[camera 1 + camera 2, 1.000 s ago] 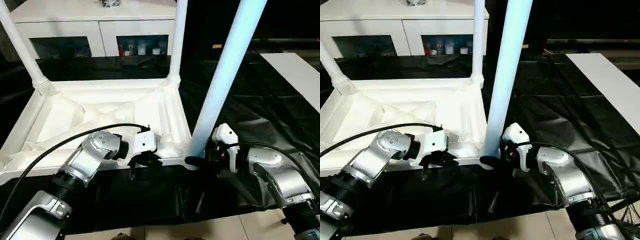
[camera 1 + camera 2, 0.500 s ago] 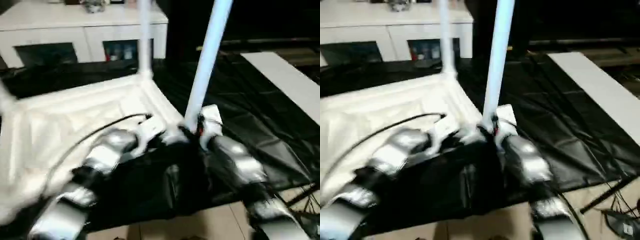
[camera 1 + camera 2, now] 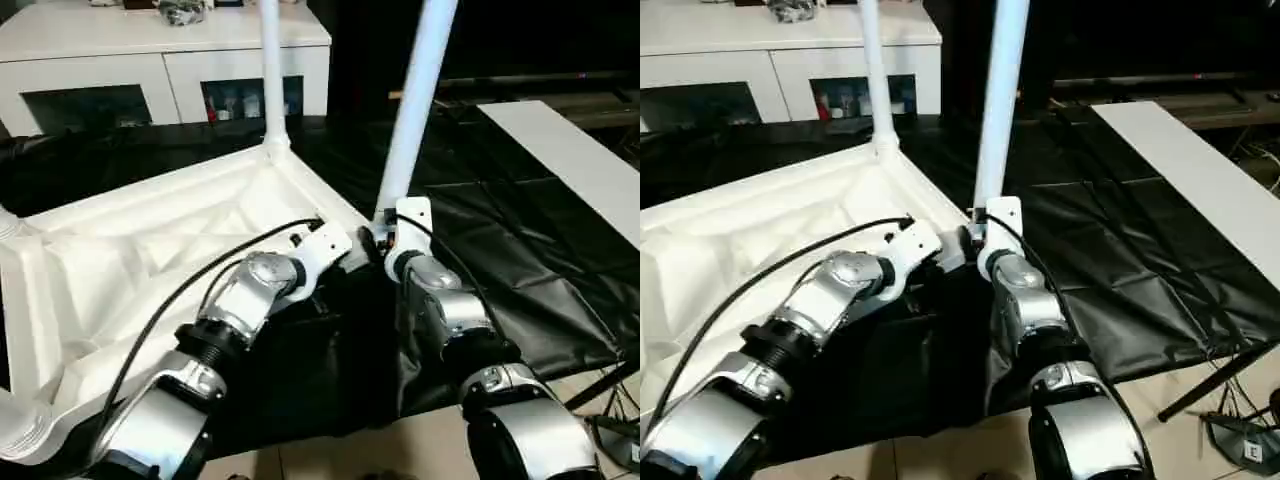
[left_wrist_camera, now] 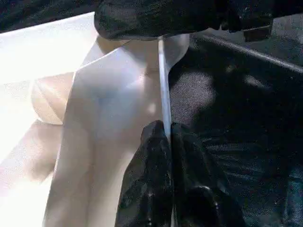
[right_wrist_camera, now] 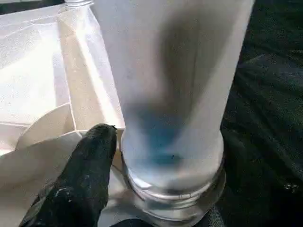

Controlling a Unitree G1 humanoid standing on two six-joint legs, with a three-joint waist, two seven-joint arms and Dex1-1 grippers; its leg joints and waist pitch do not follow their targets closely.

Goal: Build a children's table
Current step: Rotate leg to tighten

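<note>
My left pincer [image 4: 165, 142] pinches the tabletop [image 3: 150, 250] rim, shut; right pincer [image 5: 142, 208] brackets the leg [image 3: 415, 100] base, grip uncertain. Light, stiff, slippery plastic: grasp low.

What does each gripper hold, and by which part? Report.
Left gripper pinches the tabletop by its thin rim. Right gripper sits at the near leg base; a grip cannot be told.

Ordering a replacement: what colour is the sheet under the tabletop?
Black sheet, clearest in the left eye view.
</note>
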